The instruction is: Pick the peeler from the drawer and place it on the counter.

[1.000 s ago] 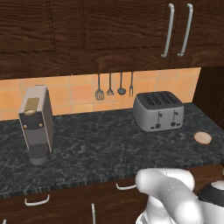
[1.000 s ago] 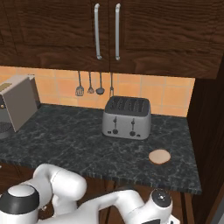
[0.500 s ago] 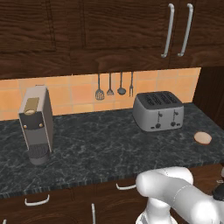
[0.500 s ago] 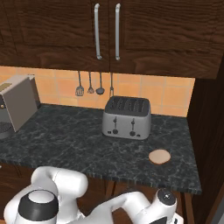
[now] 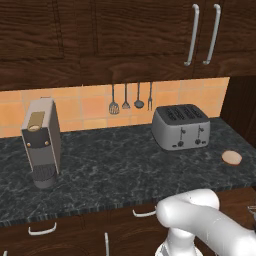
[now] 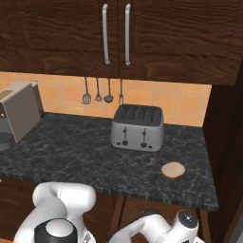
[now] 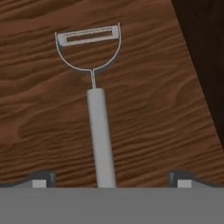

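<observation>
Closest in, the gripper [image 7: 109,178] is seen in the hand view with its jaws spread wide apart, one tip on each side of the peeler's handle and neither touching it. The peeler [image 7: 99,118] lies flat on the wooden drawer floor [image 7: 39,113], its handle running between the tips and its forked head with the blade farther off. Beyond, in the base views, the worktop [image 5: 115,170] carries a coffee machine [image 5: 42,142], a toaster [image 5: 181,126] and a small round disc [image 5: 232,157]. Utensils [image 5: 131,98] are hung on the tiled wall behind.
</observation>
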Robot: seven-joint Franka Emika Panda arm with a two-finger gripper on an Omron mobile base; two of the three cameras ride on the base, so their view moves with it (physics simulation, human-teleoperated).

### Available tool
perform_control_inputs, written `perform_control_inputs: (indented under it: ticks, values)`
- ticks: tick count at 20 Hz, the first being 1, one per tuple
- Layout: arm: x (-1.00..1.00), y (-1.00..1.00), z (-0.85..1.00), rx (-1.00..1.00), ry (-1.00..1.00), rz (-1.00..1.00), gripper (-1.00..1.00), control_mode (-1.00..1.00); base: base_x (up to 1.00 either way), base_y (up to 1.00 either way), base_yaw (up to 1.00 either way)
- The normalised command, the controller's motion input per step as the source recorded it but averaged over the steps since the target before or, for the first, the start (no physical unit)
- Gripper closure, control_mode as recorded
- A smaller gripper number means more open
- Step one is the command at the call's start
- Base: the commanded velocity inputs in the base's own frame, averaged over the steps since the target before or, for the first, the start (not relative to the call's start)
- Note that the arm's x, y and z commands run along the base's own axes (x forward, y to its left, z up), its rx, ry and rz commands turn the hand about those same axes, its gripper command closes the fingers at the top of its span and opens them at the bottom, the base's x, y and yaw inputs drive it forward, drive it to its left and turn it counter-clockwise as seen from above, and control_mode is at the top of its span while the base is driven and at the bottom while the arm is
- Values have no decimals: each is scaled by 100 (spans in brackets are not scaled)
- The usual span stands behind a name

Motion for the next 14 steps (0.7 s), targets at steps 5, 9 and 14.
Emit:
perform_control_inputs:
  ticks: [5, 9, 14]
  values:
    - [0, 0, -35, 0, 7, 0, -100, -100, 0, 0, 0]
    - [0, 1, -45, 0, 4, 0, -100, -100, 0, 0, 0]
    - [0, 0, -35, 0, 0, 0, -100, -100, 0, 0, 0]
